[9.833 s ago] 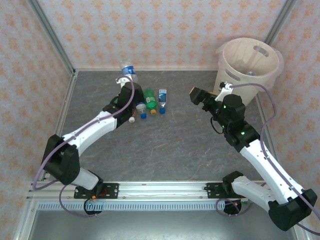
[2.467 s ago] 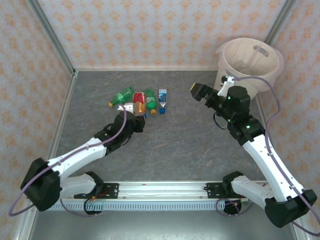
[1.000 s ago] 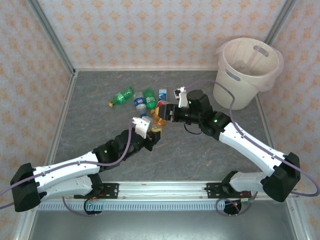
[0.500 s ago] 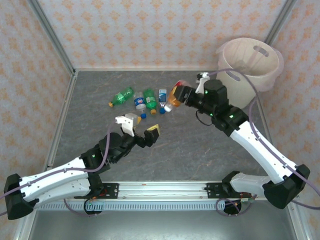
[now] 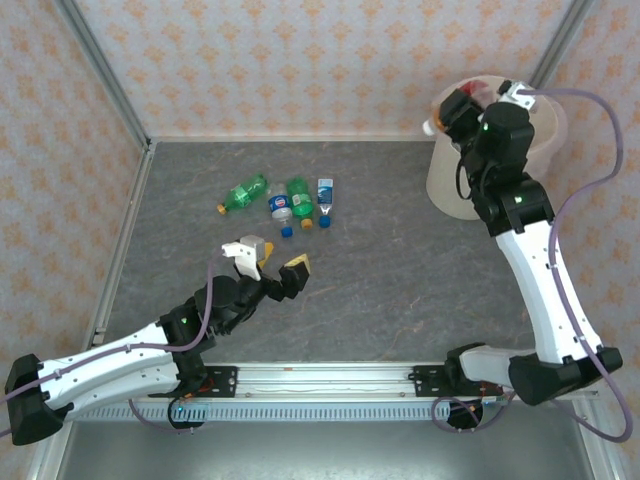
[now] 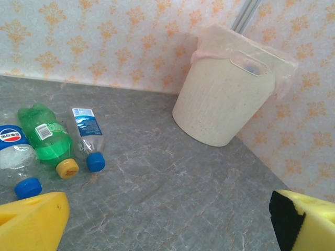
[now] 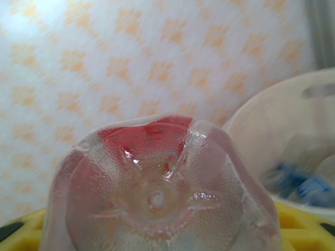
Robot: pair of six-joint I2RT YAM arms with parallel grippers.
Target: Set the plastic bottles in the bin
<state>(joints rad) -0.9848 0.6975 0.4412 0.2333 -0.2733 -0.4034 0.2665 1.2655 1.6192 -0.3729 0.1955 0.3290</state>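
1. Top external: left gripper (image 5: 272, 262) spread wide above table (image 5: 400, 290); right gripper (image 5: 458, 108) at bin (image 5: 445, 185) rim; four loose bottles (image 5: 281, 207) lying mid-table.
2. Left wrist: yellow fingers (image 6: 31, 222) far apart.
3. Right wrist: pads (image 7: 306, 222) pinching red-labelled clear bottle (image 7: 157, 193), base toward camera.

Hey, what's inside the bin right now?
The right wrist view shows a blurred blue thing inside the bin, too unclear to identify. From above, the right arm covers most of its opening.

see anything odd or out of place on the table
Nothing really stands out. Four bottles lie on their sides in a loose row on the table, nothing spilled. The bin stands upright in the far right corner, and the right gripper holds another bottle at its rim.
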